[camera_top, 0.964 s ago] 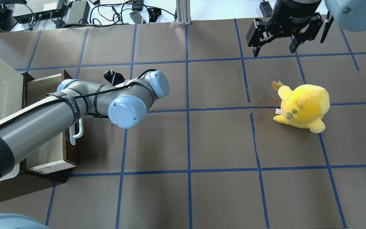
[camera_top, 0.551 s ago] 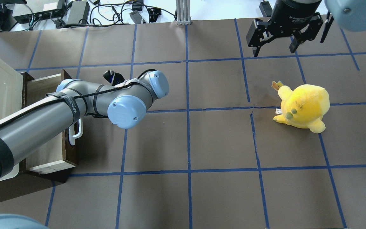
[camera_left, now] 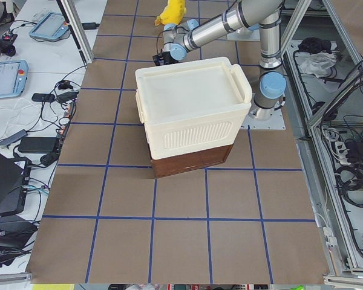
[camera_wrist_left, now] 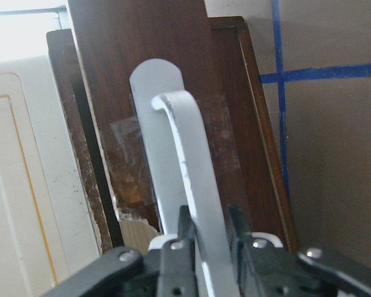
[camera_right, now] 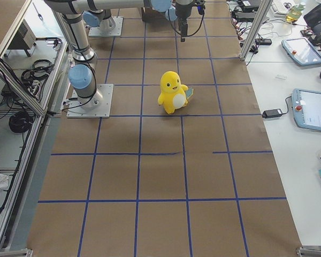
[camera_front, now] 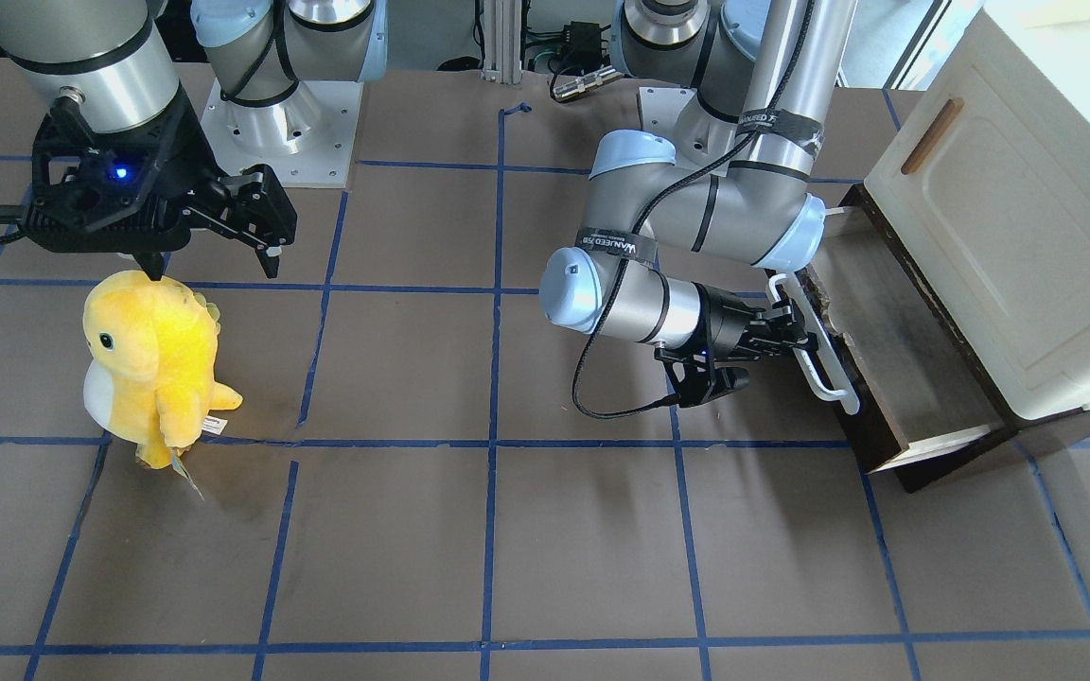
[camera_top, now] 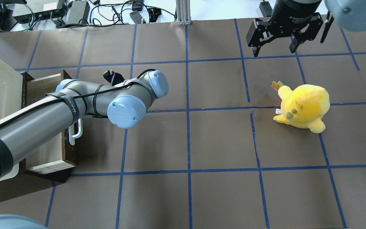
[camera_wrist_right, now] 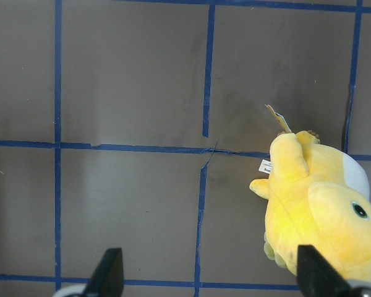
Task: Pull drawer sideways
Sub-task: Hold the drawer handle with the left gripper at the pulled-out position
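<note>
The brown paper-covered table with a blue tape grid [camera_top: 221, 197] carries everything. At its end on the robot's left sits the large cream plastic cabinet with a small wooden handle on its door panel [camera_front: 1028, 236]. This cabinet is the housing that the drawer slides out of.

The wide shallow drawer with a dark brown wooden front and grey-brown inner floor [camera_front: 895, 350] sits at the foot of that cabinet. It is partly drawn out toward the table's middle, with its floor exposed. It looks part-way along its travel, but the pull seems done rather than under way.

The yellow plush duck-like toy [camera_front: 152, 364] stands well apart on the robot's right and has no part in this job.

The long white bar handle [camera_front: 819, 364] runs along the drawer front. It stands off the wood, leaving room for fingers behind it.

The left gripper [camera_front: 784, 333] lies level and side-on to the front. Its jaws are clamped on the bar from both sides, so a sideways pull carries the drawer straight along its slide.

The right gripper [camera_top: 274, 52] hangs above the table beyond the toy with its jaws spread and empty, out of the way.
</note>
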Available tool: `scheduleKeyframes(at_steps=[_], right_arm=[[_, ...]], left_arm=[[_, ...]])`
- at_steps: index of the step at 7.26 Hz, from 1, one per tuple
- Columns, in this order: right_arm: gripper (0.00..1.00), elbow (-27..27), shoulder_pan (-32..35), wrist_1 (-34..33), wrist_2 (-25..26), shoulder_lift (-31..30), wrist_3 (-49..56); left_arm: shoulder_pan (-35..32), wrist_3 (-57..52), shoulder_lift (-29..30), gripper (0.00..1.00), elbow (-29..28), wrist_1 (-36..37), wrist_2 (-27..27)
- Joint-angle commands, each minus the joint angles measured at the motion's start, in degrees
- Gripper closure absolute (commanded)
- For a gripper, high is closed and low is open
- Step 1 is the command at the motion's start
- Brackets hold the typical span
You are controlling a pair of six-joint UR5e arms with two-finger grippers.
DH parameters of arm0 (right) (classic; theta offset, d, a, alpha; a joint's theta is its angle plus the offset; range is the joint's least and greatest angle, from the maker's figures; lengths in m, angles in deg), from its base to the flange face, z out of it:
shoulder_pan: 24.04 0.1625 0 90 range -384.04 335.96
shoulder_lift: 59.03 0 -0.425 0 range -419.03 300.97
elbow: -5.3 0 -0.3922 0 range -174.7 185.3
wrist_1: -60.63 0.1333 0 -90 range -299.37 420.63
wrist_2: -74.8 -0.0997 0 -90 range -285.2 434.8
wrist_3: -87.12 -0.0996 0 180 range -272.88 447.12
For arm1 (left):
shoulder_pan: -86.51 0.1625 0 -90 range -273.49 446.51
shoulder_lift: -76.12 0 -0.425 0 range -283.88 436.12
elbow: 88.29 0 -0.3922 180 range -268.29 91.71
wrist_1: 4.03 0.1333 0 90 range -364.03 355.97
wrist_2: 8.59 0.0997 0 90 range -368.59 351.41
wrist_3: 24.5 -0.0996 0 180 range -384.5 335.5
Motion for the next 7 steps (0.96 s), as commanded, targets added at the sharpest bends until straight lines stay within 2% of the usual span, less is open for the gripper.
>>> scheduleKeyframes(at_steps=[1,7], right_arm=[[0.0,0.0,0.0,0.0,0.0,0.0,0.0],[0.0,0.0,0.0,0.0,0.0,0.0,0.0]], left_arm=[[0.1,0.0,0.0,0.77,0.0,0.0,0.0],[0.2,-0.1,-0.1,0.74,0.6,0.1,0.3]])
